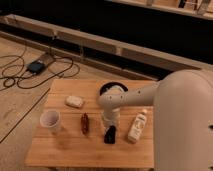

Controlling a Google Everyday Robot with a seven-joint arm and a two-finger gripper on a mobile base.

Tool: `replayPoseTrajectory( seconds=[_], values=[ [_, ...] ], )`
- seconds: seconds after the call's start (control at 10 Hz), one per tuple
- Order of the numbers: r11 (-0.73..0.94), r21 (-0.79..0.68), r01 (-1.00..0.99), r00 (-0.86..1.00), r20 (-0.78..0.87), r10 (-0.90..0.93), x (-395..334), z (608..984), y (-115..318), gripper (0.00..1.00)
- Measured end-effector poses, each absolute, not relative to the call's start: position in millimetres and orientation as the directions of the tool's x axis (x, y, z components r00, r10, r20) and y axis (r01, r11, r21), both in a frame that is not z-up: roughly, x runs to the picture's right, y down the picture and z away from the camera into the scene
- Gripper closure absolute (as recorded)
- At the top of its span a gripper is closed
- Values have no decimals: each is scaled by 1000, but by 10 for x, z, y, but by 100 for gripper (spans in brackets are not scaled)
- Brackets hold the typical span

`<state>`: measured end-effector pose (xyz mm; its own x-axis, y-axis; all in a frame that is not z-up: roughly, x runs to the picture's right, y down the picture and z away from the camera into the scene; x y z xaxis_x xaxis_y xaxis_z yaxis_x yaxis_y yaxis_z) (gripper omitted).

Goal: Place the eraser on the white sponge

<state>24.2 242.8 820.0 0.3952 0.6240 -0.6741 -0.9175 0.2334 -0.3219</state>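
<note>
The eraser (109, 135) is a small flat black block lying on the wooden table (65, 150), right of centre near the front. The white sponge (74, 101) is a cream pad lying at the table's left rear, well apart from the eraser. My white arm reaches in from the right, and my gripper (109, 123) hangs straight down just above and behind the eraser's far end.
A white cup (50, 120) stands at the left front. A reddish-brown elongated object (84, 123) lies between the cup and the eraser. A white bottle (137, 126) lies to the eraser's right. A dark round bowl (107, 88) sits at the back, partly behind my arm.
</note>
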Motion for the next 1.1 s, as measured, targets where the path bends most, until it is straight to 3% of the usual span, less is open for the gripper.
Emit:
replayPoseTrajectory(
  seconds=[0.1,0.2,1.1],
  values=[
    [233,-322,-918,395,-671,627,238,8207,2417,97],
    [233,-324,-917,397,-669,629,226,8211,2407,100],
    [376,-436,-818,574,-568,590,-178,8130,1743,100]
  ],
)
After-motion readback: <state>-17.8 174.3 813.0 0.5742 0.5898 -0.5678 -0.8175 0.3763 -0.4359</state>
